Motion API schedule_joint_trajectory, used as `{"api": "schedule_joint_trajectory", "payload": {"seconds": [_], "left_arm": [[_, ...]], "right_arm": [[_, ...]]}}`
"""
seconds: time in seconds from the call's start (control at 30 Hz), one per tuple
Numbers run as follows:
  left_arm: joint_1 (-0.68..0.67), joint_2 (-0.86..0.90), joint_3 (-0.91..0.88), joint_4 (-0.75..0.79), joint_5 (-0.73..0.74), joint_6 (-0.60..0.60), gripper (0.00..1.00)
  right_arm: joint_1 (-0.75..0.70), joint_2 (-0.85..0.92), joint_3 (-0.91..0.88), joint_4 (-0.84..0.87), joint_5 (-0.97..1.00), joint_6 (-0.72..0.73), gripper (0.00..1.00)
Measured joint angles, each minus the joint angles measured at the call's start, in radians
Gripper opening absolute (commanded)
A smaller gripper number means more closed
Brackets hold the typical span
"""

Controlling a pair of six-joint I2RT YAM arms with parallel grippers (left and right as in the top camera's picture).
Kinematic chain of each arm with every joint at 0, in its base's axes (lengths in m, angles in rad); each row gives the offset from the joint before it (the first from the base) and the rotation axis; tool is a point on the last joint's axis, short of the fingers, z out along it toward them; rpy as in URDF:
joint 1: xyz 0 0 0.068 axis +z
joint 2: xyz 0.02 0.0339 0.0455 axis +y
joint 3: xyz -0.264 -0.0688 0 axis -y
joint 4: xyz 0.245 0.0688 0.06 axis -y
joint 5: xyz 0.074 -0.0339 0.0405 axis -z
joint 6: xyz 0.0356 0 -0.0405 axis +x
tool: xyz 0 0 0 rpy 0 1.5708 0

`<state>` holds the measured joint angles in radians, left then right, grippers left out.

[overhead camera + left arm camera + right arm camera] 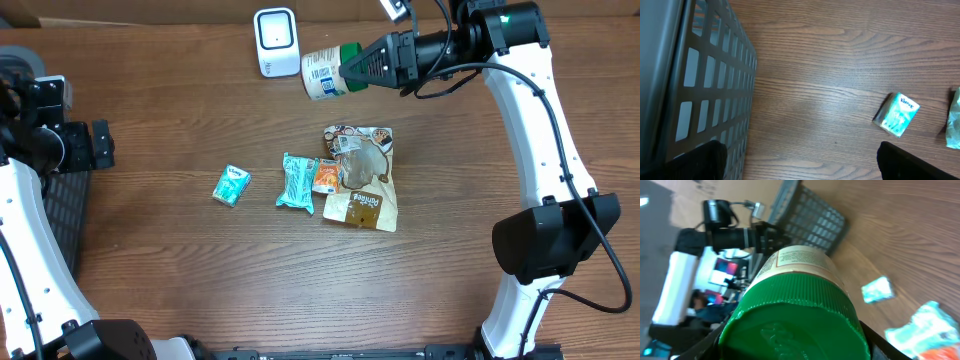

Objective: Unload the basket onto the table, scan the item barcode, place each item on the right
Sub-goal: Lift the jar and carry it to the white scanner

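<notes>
At top centre, the right gripper point(352, 66) gripped a green-lidded white jar point(321, 75) sideways, its base just beside the white box-shaped scanner point(275, 41) to its left.

One jar point(322, 72); one scanner point(275, 42); one basket point(665, 75).

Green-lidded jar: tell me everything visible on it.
The jar is a cream, plastic-looking cylinder with a printed label and a ribbed green lid. It lies on its side in the air, gripped at the lid end by the right gripper, base toward the white scanner, close beside it.
</notes>
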<state>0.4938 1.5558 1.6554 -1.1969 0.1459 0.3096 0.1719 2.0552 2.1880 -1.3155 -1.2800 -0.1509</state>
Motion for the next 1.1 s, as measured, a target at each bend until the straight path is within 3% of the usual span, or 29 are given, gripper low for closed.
{"api": "schedule_joint_trajectory", "payload": {"seconds": [0.3, 0.47, 0.57, 0.7, 0.87, 1.0, 1.1], "left_arm": [[0.000, 0.000, 0.000, 0.000, 0.000, 0.000, 1.00], [0.000, 0.000, 0.000, 0.000, 0.000, 0.000, 1.00], [0.000, 0.000, 0.000, 0.000, 0.000, 0.000, 1.00], [0.000, 0.000, 0.000, 0.000, 0.000, 0.000, 1.00], [0.000, 0.000, 0.000, 0.000, 0.000, 0.000, 1.00], [0.000, 0.000, 0.000, 0.000, 0.000, 0.000, 1.00], [0.000, 0.000, 0.000, 0.000, 0.000, 0.000, 1.00]], "right_arm": [[0.013, 0.000, 0.000, 0.053, -0.051, 0.025, 0.38], [0.048, 0.000, 0.000, 0.169, -0.037, 0.129, 0.38], [0.091, 0.000, 0.000, 0.245, 0.067, 0.224, 0.38], [0.174, 0.000, 0.000, 0.305, 0.361, 0.291, 0.38], [0.314, 0.005, 0.000, 0.408, 0.888, 0.312, 0.29], [0.383, 0.048, 0.000, 0.597, 1.215, 0.242, 0.29], [0.395, 0.108, 0.000, 0.776, 1.357, 0.124, 0.30]]}}
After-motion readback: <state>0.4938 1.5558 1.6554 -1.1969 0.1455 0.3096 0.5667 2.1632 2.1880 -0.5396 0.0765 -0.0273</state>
